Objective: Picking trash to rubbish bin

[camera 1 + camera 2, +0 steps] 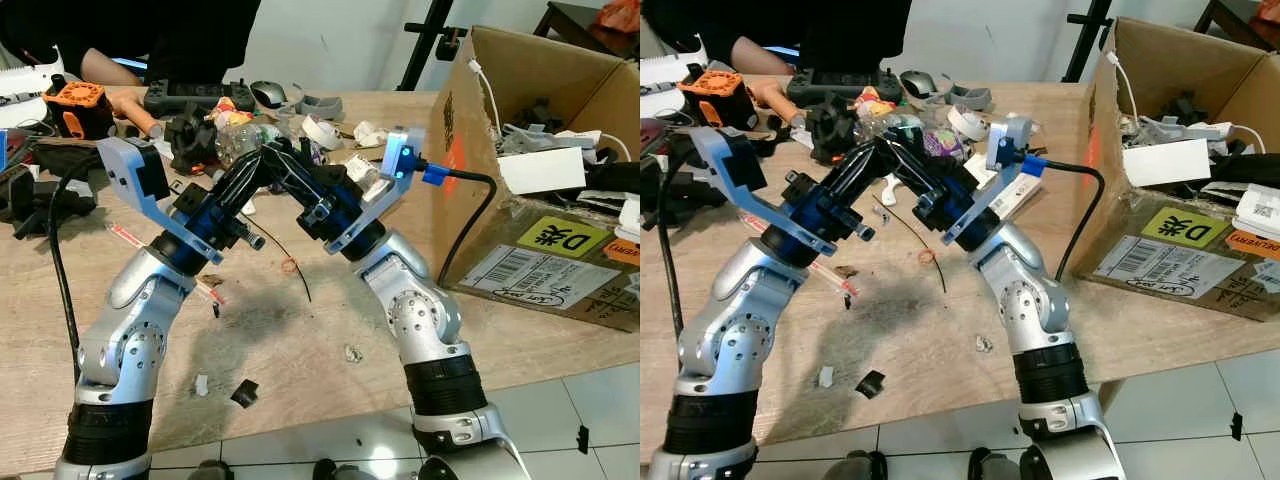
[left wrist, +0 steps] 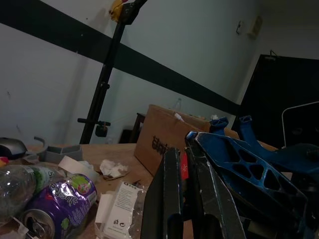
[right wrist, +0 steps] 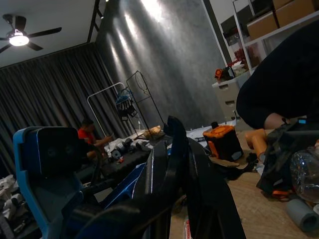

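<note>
Both grippers, the left gripper [image 1: 262, 160] and right gripper [image 1: 275, 158], meet with jaws narrowed to a slit above the counter [image 1: 300, 330], just short of the purple can [image 2: 55, 206] and clear bottle [image 2: 20, 186] lying beyond them.

1. Cardboard box [image 1: 560, 235]: yellow-green sticker [image 1: 562, 237] with a black Chinese character beside the letter "D".
2. Same box: white barcode label [image 1: 541, 277]; its print is too small to read.

Small scraps on table [image 1: 300, 345] near edge; clutter [image 1: 240, 125] behind, cardboard box [image 1: 540, 180] blocks right.
</note>
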{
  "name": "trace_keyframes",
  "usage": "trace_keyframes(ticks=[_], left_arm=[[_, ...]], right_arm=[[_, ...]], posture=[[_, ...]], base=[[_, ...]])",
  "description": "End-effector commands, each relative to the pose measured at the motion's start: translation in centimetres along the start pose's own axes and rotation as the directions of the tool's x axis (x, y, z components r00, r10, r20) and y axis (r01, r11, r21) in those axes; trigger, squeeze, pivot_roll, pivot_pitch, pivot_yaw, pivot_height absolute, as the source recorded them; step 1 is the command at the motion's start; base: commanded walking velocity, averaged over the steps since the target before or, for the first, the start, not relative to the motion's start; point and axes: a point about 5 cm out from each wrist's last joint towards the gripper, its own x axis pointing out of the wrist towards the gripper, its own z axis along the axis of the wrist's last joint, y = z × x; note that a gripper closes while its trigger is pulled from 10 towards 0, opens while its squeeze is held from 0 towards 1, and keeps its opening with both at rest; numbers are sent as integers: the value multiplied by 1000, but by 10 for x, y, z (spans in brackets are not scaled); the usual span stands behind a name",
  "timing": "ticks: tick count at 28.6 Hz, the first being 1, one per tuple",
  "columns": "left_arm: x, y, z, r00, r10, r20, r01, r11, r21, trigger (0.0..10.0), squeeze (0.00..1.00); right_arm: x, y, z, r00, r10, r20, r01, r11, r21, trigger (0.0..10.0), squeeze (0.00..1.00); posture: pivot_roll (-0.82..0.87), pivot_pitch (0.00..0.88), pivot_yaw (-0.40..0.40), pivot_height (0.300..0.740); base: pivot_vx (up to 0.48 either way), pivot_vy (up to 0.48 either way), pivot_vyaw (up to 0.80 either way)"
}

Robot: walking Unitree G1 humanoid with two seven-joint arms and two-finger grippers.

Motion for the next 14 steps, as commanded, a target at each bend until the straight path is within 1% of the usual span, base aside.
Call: trace_keyframes(ticks=[1,4,5,8,10,11,12,14], left_arm=[[-1,-4,0,1000,-24,3,24,1000,-9,0,0],[-1,-2,0,1000,-22,2,22,1000,-4,0,0],[-1,-3,1,1000,-22,4,22,1000,-5,0,0],[-2,-4,1,1000,-23,6,23,1000,-7,0,0],[-2,-1,1,1000,-11,5,12,1000,-2,0,0],[-2,3,0,1000,23,3,-23,1000,18,0,0],[-2,5,0,999,48,4,-48,999,26,3176,0],[-2,5,0,999,48,4,-48,999,26,3176,0]], right_arm=[[-2,-1,2,1000,-5,14,5,1000,3,0,0],[-1,-2,2,1000,-6,18,6,1000,4,0,0],[-2,-1,2,1000,-5,18,5,1000,3,0,0],[-2,0,3,1000,-5,25,5,1000,3,0,0],[-1,-1,6,999,-3,42,2,1000,13,0,0],[0,0,9,998,3,58,-4,1000,20,0,0],[0,0,12,997,8,71,-10,1000,23,0,0],[0,0,12,997,8,71,-10,1000,23,0,0]], posture=[[81,145,-75,740],[81,163,-76,740],[80,135,-73,740],[80,135,-73,740],[81,146,-76,740],[79,163,-75,740],[76,141,-72,740],[76,141,-72,740]], base=[[0,0,0],[0,0,0],[0,0,0],[0,0,0],[0,0,0],[0,0,0],[0,0,0],[0,0,0]])
